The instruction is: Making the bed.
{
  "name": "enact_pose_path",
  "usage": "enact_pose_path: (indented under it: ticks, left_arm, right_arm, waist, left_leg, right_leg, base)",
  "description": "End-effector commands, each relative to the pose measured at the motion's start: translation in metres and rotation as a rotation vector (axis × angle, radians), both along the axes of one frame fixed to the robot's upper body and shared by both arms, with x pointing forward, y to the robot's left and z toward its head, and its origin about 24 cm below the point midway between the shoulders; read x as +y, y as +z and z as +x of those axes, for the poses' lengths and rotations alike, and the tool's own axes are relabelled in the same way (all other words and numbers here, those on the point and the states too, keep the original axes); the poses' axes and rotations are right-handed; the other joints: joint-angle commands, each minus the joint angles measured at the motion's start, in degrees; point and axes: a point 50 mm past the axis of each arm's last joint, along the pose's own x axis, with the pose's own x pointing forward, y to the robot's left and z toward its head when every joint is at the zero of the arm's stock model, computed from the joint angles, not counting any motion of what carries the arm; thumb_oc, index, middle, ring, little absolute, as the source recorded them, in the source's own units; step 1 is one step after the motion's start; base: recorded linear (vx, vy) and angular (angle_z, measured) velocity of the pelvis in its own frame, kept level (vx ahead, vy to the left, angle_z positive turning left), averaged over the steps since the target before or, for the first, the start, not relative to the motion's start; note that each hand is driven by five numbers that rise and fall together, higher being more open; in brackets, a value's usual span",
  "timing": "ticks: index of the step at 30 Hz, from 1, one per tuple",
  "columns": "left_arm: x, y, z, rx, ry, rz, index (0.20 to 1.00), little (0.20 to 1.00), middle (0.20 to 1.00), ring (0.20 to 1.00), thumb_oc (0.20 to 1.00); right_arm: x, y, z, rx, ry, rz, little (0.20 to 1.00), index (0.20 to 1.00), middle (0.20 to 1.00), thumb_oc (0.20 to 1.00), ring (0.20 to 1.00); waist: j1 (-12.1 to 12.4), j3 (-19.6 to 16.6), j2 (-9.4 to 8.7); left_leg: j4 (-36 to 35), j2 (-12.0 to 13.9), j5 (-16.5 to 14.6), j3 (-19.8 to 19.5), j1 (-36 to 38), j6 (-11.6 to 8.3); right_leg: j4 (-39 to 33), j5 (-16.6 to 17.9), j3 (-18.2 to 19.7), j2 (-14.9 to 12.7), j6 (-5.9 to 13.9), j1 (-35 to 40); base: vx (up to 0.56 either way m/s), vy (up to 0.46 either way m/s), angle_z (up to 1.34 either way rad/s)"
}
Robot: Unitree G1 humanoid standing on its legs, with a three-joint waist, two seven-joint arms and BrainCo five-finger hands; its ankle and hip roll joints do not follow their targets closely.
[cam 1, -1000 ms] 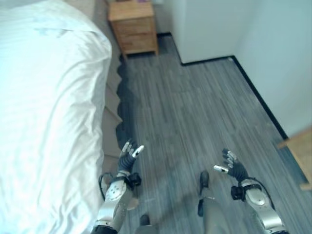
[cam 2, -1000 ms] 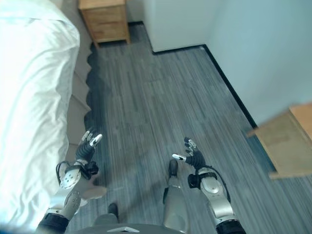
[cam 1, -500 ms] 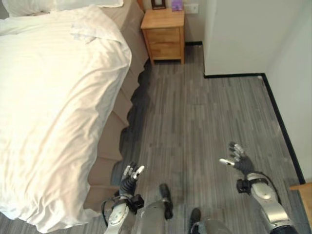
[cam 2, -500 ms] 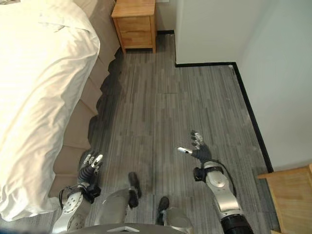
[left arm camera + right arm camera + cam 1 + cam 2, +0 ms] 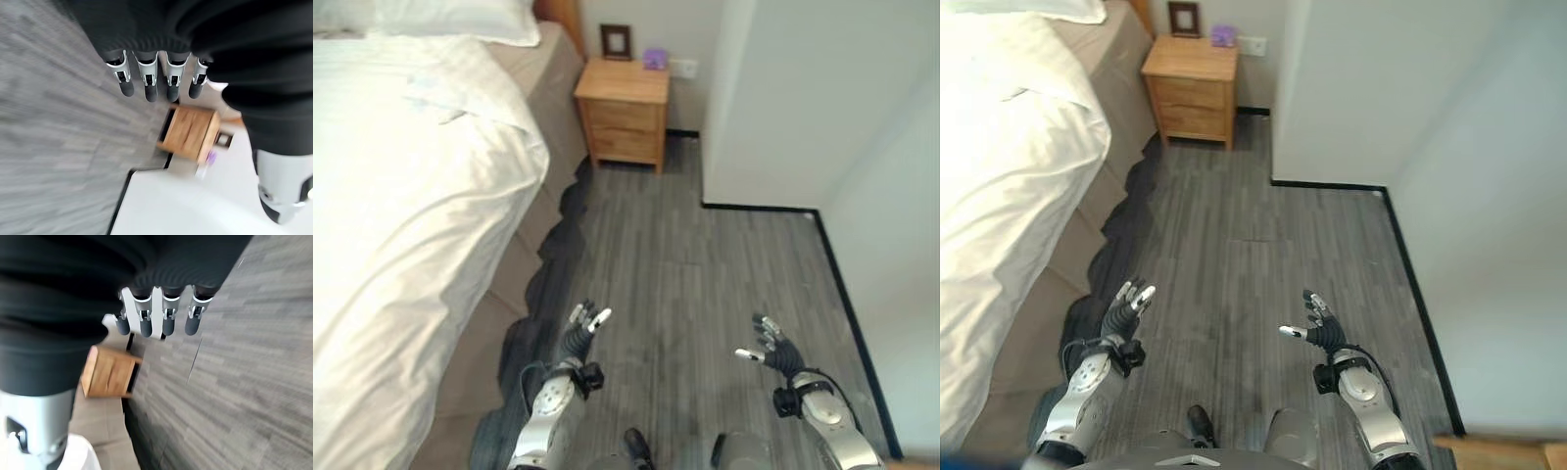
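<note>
A: Two hands, both empty? The white duvet (image 5: pixel 401 245) lies rumpled on the bed (image 5: pixel 524 264) at left, cut off by the frame.

B: Yep, left hand (image 5: pixel 576 338) and right hand (image 5: pixel 771 352) hang over the floor (image 5: pixel 705 284), fingers loose. Nightstand (image 5: pixel 625 113) items are unreadable.

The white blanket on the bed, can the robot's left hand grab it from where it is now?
Probably not yet. The left hand hangs open over the floor, apart from the white blanket. Nothing stands between them.
</note>
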Motion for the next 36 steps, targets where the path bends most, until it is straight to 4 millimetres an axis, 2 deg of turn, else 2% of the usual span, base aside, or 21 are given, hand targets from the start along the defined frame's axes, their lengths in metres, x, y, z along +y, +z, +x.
enact_pose_path:
  ticks: [1, 3, 4, 6, 10, 13, 14, 15, 16, 17, 19, 20, 22, 23, 25, 26, 29, 31, 33, 34, 36]
  left_arm:
    - [0.015, 0.005, -0.016, -0.038, 0.012, 0.058, 1.0, 1.0, 1.0, 1.0, 1.0]
    - [0.019, 0.002, -0.017, -0.029, 0.018, 0.068, 1.0, 1.0, 1.0, 1.0, 1.0]
    - [0.019, 0.002, -0.017, -0.028, 0.018, 0.068, 1.0, 1.0, 1.0, 1.0, 1.0]
    - [0.025, 0.004, -0.014, -0.038, 0.027, 0.097, 1.0, 1.0, 1.0, 1.0, 1.0]
    - [0.03, 0.006, -0.011, -0.054, 0.043, 0.12, 1.0, 1.0, 1.0, 1.0, 1.0]
    - [0.033, 0.001, -0.015, -0.035, 0.093, 0.089, 1.0, 1.0, 1.0, 1.0, 1.0]
    - [0.033, 0.001, -0.015, -0.036, 0.099, 0.075, 1.0, 1.0, 1.0, 1.0, 1.0]
    - [0.031, 0.002, -0.013, -0.042, 0.107, 0.062, 1.0, 1.0, 1.0, 1.0, 1.0]
    - [0.028, 0.002, -0.01, -0.045, 0.106, 0.033, 1.0, 1.0, 1.0, 1.0, 1.0]
    - [0.026, 0.001, -0.009, -0.04, 0.101, 0.022, 1.0, 1.0, 1.0, 1.0, 1.0]
    - [0.026, -0.001, -0.011, -0.023, 0.083, 0.032, 1.0, 1.0, 1.0, 1.0, 1.0]
    - [0.026, -0.005, -0.014, -0.002, 0.067, 0.042, 1.0, 1.0, 1.0, 1.0, 1.0]
    - [0.027, -0.008, -0.017, 0.014, 0.063, 0.056, 1.0, 1.0, 1.0, 1.0, 1.0]
    - [0.027, -0.008, -0.017, 0.014, 0.063, 0.056, 1.0, 1.0, 1.0, 1.0, 1.0]
    - [0.028, -0.009, -0.018, 0.018, 0.063, 0.061, 1.0, 1.0, 1.0, 1.0, 1.0]
    - [0.03, -0.01, -0.022, 0.024, 0.064, 0.056, 1.0, 1.0, 1.0, 1.0, 1.0]
    - [0.032, -0.014, -0.031, 0.046, 0.055, 0.069, 1.0, 1.0, 1.0, 1.0, 1.0]
    - [0.034, -0.013, -0.029, 0.05, 0.036, 0.092, 1.0, 1.0, 1.0, 1.0, 1.0]
    - [0.04, -0.008, -0.026, 0.034, 0.023, 0.125, 1.0, 1.0, 1.0, 1.0, 1.0]
    - [0.045, 0.003, -0.017, -0.007, 0.016, 0.169, 1.0, 1.0, 1.0, 1.0, 1.0]
    - [0.046, 0.008, -0.012, -0.032, 0.015, 0.178, 1.0, 1.0, 1.0, 1.0, 1.0]
  right_arm:
    - [0.007, 0.02, 0.019, -0.124, -0.025, 0.036, 1.0, 1.0, 1.0, 1.0, 1.0]
    - [0.007, 0.016, 0.017, -0.106, -0.034, 0.044, 1.0, 1.0, 1.0, 1.0, 1.0]
    - [0.007, 0.016, 0.016, -0.105, -0.034, 0.044, 1.0, 1.0, 1.0, 1.0, 1.0]
    - [0.009, 0.012, 0.015, -0.084, -0.034, 0.06, 1.0, 1.0, 1.0, 1.0, 1.0]
    - [0.012, 0.011, 0.014, -0.078, -0.021, 0.078, 1.0, 1.0, 1.0, 1.0, 1.0]
    - [0.013, 0.01, 0.019, -0.07, 0.004, 0.073, 1.0, 1.0, 1.0, 1.0, 1.0]
    - [0.012, 0.013, 0.021, -0.078, 0.015, 0.062, 1.0, 1.0, 1.0, 1.0, 1.0]
    - [0.01, 0.015, 0.023, -0.09, 0.015, 0.067, 1.0, 1.0, 1.0, 1.0, 1.0]
    - [0.002, 0.017, 0.024, -0.091, -0.009, 0.062, 1.0, 1.0, 1.0, 1.0, 1.0]
    - [-0.001, 0.017, 0.023, -0.086, -0.021, 0.062, 1.0, 1.0, 1.0, 1.0, 1.0]
    - [-0.005, 0.014, 0.019, -0.072, -0.035, 0.063, 1.0, 1.0, 1.0, 1.0, 1.0]
    - [-0.011, 0.014, 0.016, -0.068, -0.042, 0.048, 1.0, 1.0, 1.0, 1.0, 1.0]
    - [-0.013, 0.015, 0.016, -0.072, -0.041, 0.031, 1.0, 1.0, 1.0, 1.0, 1.0]
    - [-0.013, 0.015, 0.016, -0.072, -0.041, 0.031, 1.0, 1.0, 1.0, 1.0, 1.0]
    - [-0.014, 0.018, 0.019, -0.086, -0.044, 0.02, 1.0, 1.0, 1.0, 1.0, 1.0]
    - [-0.013, 0.02, 0.02, -0.095, -0.034, 0.014, 1.0, 1.0, 1.0, 1.0, 1.0]
    - [-0.011, 0.02, 0.019, -0.097, -0.017, 0.009, 1.0, 1.0, 1.0, 1.0, 1.0]
    - [-0.006, 0.02, 0.021, -0.103, -0.009, 0.025, 1.0, 1.0, 1.0, 1.0, 1.0]
    - [-0.003, 0.026, 0.025, -0.132, 0.007, 0.021, 1.0, 1.0, 1.0, 1.0, 1.0]
    - [0.0, 0.035, 0.033, -0.178, 0.013, 0.013, 1.0, 1.0, 1.0, 1.0, 1.0]
    - [0.0, 0.038, 0.037, -0.193, 0.006, 0.018, 1.0, 1.0, 1.0, 1.0, 1.0]
  waist:
    - [-1.17, 1.37, -2.29]
    - [-2.19, 1.02, -2.37]
    - [-2.26, 1.15, -2.31]
    - [-2.84, 0.63, -2.16]
    - [-3.1, -0.27, -2.39]
    - [-2.67, -1.55, -1.3]
    - [-2.42, -1.51, -1.08]
    - [-2.32, -1.38, -1.04]
    - [-2.15, -0.56, -1.42]
    - [-2.53, -0.41, -1.52]
    - [-3.07, -0.51, -0.83]
    - [-3.29, -0.49, -0.02]
    - [-3.23, -0.75, 0.8]
    - [-3.33, -0.81, 0.8]
    - [-2.75, -0.75, 0.93]
    - [-1.88, -0.85, 1.11]
    - [-1.75, -1.42, 1.23]
    - [-1.58, -2.43, 0.15]
    - [-1.2, -2.33, -0.66]
    - [-1.36, -1.51, -1.06]
    - [-1.56, -1.09, -1.24]
  left_leg:
    - [-0.88, 3.08, 0.78, -1.6, -1.23, -7.04]
    - [-0.88, 2.73, -0.28, -4.18, -0.67, -7.82]
    - [-0.88, 2.74, -0.43, -4.28, -0.46, -7.8]
    - [-0.88, 2.68, -1.62, -7.52, 0.74, -8.81]
    - [-0.88, 2.18, -3.33, -10.34, 3.56, -9.29]
    - [-0.17, 2.94, -4.05, -12.37, 6.27, -9.66]
    - [3.06, 3.02, -4.78, -12.84, 5.39, -9.85]
    - [7.8, 3.29, -5.21, -12.52, 3.35, -10.72]
    - [14.91, 5.21, -3.52, -9.54, -0.87, -11.7]
    - [16.55, 6.59, -2.65, -6.86, -2.59, -11.78]
    - [14.21, 8.01, -3.13, -1.91, -3.02, -11.44]
    - [10.38, 7.5, -0.13, 0.63, -5.11, -11.32]
    - [5.72, 7.37, 4.4, 0.93, -7.64, -12.23]
    - [5.5, 7.3, 4.61, 0.84, -7.65, -12.26]
    - [2.0, 8.42, 7.71, 2.09, -10.68, -13.08]
    - [-0.29, 8.88, 8.74, 1.02, -11.7, -13.27]
    - [-0.88, 8.67, 8.99, 0.01, -10.9, -13.08]
    - [-0.88, 8.2, 8.89, 0.96, -10.03, -12.56]
    - [-0.88, 7.49, 7.56, 2.2, -8.19, -11.36]
    - [-0.88, 7.26, 6.21, 3.59, -5.89, -10.56]
    - [-0.88, 7.19, 5.47, 4.18, -4.97, -10.24]
  right_leg:
    - [-28.68, 12.77, 5.85, 6.46, -0.33, 9.63]
    - [-35.69, 15.95, 10.91, 7.44, 0.55, 8.19]
    - [-35.67, 15.81, 10.8, 7.43, 0.61, 8.43]
    - [-38.82, 19.13, 13.14, 7.43, 1.76, 4.71]
    - [-38.73, 19.88, 12.19, 6.93, 1.31, 6.55]
    - [-38.24, 19.36, 11.27, 7.79, 0.36, 9.52]
    - [-38.42, 18.86, 10.55, 7.77, -0.04, 10.7]
    - [-38.5, 18.13, 9.19, 7.42, -0.76, 12.29]
    - [-38.58, 16.22, 6.09, 6.33, -2.24, 14.92]
    - [-38.86, 15.28, 4.5, 6.11, -2.77, 16.06]
    - [-39.37, 13.31, 2.03, 6.49, -2.68, 18.63]
    - [-39.44, 12.34, 0.57, 6.72, -2.48, 19.85]
    - [-39.44, 10.49, -0.61, 7.1, -2.39, 21.11]
    - [-39.44, 10.46, -0.71, 7.1, -2.42, 21.07]
    - [-39.44, 8.68, -1.94, 7.4, -2.5, 22.75]
    - [-39.44, 7.56, -1.86, 8.09, -2.39, 24.69]
    - [-39.44, 7.12, -1.4, 8.28, -1.85, 26.23]
    - [-38.4, 7.73, -0.75, 7.17, -1.27, 26.84]
    - [-31.29, 7.24, -0.12, 5.72, -0.82, 24.98]
    - [-24.24, 8.48, -0.2, 3.93, 0.21, 21.19]
    - [-21.83, 9.62, -0.11, 3.04, 0.55, 18.72]
  base:
    - [0.44, -0.261, 1.02]
    - [0.34, -0.19, 0.93]
    - [0.25, -0.132, 1.1]
    - [0.45, -0.253, 1.41]
    - [0.35, -0.224, 1.01]
    - [0.31, -0.217, 0.4]
    - [0.14, -0.141, 0.23]
    - [0.21, -0.257, 0.4]
    - [0.18, -0.243, 0.43]
    - [0.22, -0.179, 0.83]
    - [0.26, -0.037, 1.44]
    - [0.26, 0.039, 1.16]
    - [0.22, 0.052, 0.42]
    - [0.17, 0.023, 0.34]
    - [0.3, 0.059, 0.19]
    - [0.32, 0.082, 0.15]
    - [0.36, 0.151, -0.17]
    - [0.26, 0.116, -0.24]
    - [0.24, 0.149, -0.24]
    - [0.19, 0.143, -0.26]
    - [0.11, 0.067, -0.24]
